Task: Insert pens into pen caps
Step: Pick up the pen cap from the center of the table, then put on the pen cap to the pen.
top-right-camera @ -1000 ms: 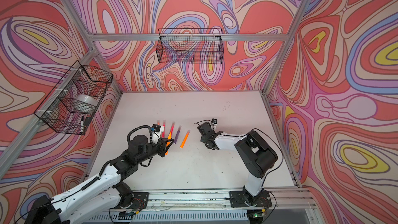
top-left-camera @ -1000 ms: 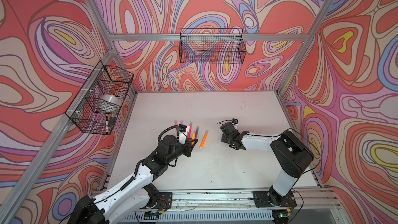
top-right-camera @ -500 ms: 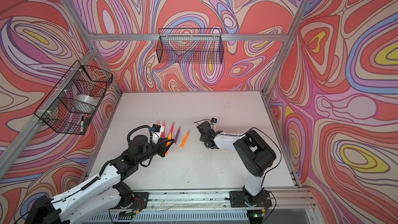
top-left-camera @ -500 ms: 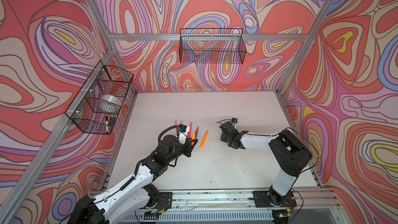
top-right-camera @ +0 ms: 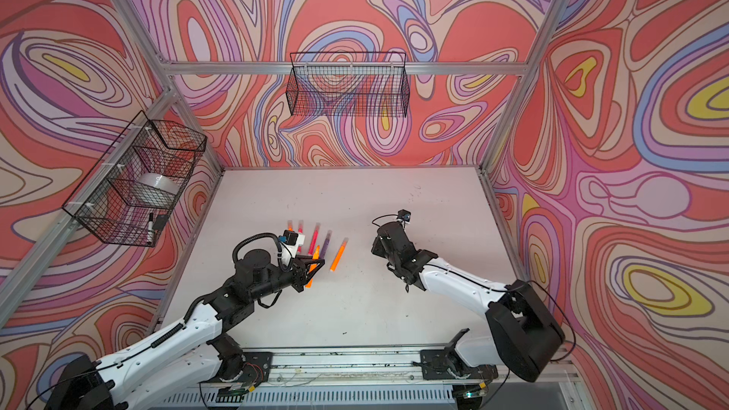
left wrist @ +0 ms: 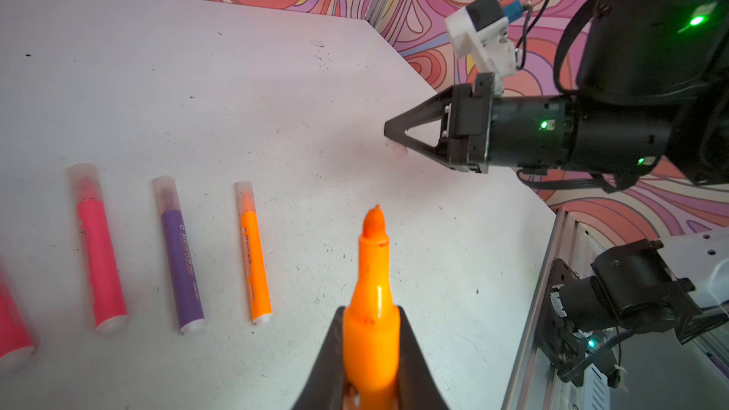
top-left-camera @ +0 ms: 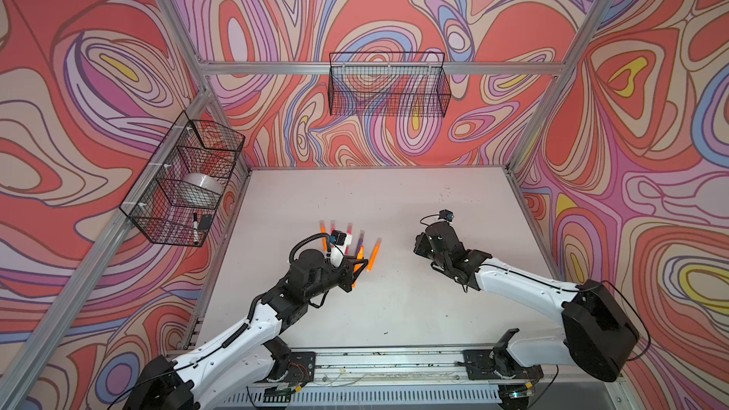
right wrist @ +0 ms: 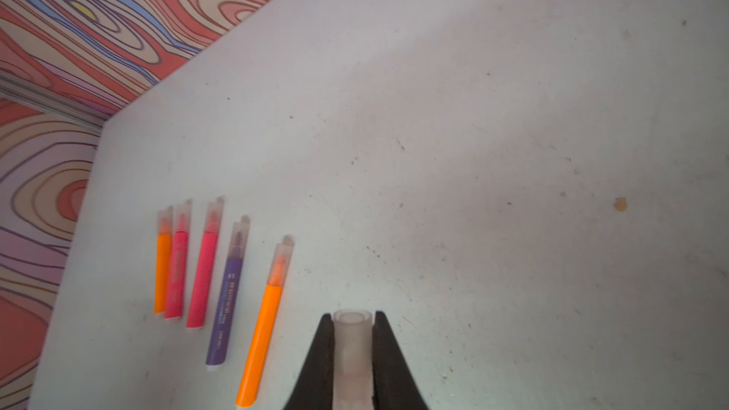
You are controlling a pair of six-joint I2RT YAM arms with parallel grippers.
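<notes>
The left tool [left wrist: 370, 311] is clamped on an uncapped orange pen [left wrist: 372, 266]. The right tool [right wrist: 352, 315] is clamped on a cap [right wrist: 352, 353]. Both are near the capped pens [right wrist: 230, 293] on the desk [right wrist: 473, 132].

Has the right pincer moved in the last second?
Yes, clearly: the right pincer, shut on a cap, has risen from the table.

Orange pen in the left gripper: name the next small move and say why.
Probably bring the two arms together and line the pen's tip up with the cap's mouth. The left gripper is shut on the uncapped orange pen, tip pointing forward. The right gripper is shut on a pen cap, open end forward. The two are well apart and not yet aligned.
</notes>
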